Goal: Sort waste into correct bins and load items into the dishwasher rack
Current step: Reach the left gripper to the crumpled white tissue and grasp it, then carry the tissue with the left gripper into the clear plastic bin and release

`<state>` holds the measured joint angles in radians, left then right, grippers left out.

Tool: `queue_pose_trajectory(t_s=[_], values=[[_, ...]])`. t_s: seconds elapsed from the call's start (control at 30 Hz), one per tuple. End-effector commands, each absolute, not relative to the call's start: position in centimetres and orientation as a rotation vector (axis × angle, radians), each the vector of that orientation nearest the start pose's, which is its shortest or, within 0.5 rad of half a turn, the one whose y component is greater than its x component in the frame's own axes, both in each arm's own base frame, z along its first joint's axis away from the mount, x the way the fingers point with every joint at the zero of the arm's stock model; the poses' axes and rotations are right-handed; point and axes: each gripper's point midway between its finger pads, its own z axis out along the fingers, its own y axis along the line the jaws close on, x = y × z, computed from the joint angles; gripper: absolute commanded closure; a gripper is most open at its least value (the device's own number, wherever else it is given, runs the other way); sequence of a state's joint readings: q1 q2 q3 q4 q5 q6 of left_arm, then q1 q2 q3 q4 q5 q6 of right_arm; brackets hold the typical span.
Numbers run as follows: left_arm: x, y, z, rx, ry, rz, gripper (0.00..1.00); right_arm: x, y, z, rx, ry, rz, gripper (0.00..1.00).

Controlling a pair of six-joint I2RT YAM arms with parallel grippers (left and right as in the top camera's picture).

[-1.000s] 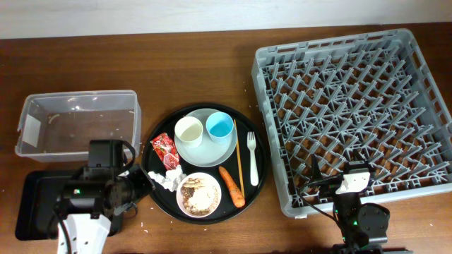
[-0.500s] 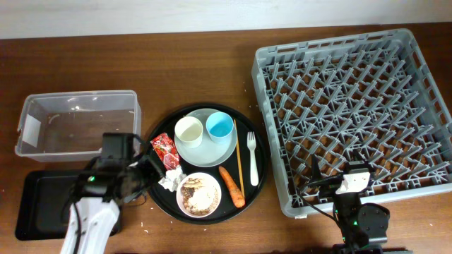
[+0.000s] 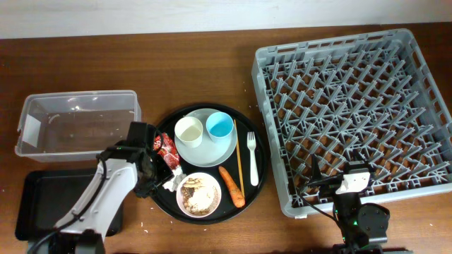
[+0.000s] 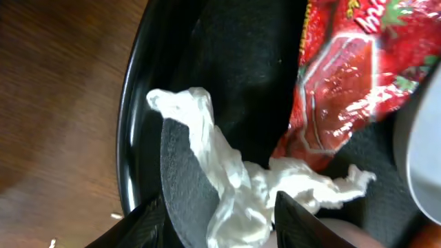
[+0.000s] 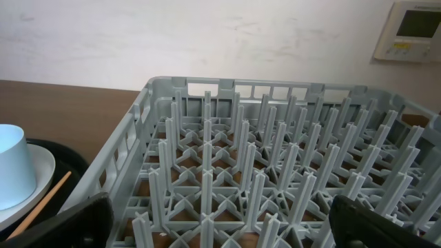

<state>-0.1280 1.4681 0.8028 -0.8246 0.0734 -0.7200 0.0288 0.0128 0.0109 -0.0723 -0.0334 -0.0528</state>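
The tissue (image 4: 238, 186) lies between the parted jaws of the left gripper (image 4: 215, 220), its long axis slanting across them; the right gripper (image 5: 220, 231), spread wide, is far off.

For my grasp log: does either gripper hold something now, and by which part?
Nothing is held. The left gripper stands open astride the crumpled white tissue; the right gripper is open and empty.
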Motion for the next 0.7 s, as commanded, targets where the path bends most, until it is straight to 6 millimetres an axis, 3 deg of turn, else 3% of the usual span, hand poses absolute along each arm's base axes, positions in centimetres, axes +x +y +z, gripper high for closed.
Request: queue_pose_trajectory(t_s=[0.0,0.13,0.2,0.33,0.43,0.67], values=[[23.9,-4.2,1.8,-0.915,2.974,-0.128,0.51,24.6,1.3,15.6,-0.086,1.647,0.011,0.01],[24.0,-4.5,1.7,-0.914,2.979,-0.15,0.69,24.6,1.3,15.6,-0.086,1.647,0.011,0.01],[23.8,-4.7,1.7,-0.916,2.988,-0.168,1.0,24.6,1.3,15.6,-0.086,1.647,0.011,0.01],[23.9,-5.6,2.7,-0.851,3.008,-0.247,1.0,24.6,1.3,15.6,-0.086,1.647,0.011,0.01],[24.4,-5.7,5.6,-0.772,2.989,-0.264,1.0,24.6,1.3,15.6,-0.086,1.647,0.011,0.02],[26.8,-5.0,15.3,-0.593,2.797,-0.274,1.0,24.6,1.3,15.6,-0.086,1.647,0.011,0.01]])
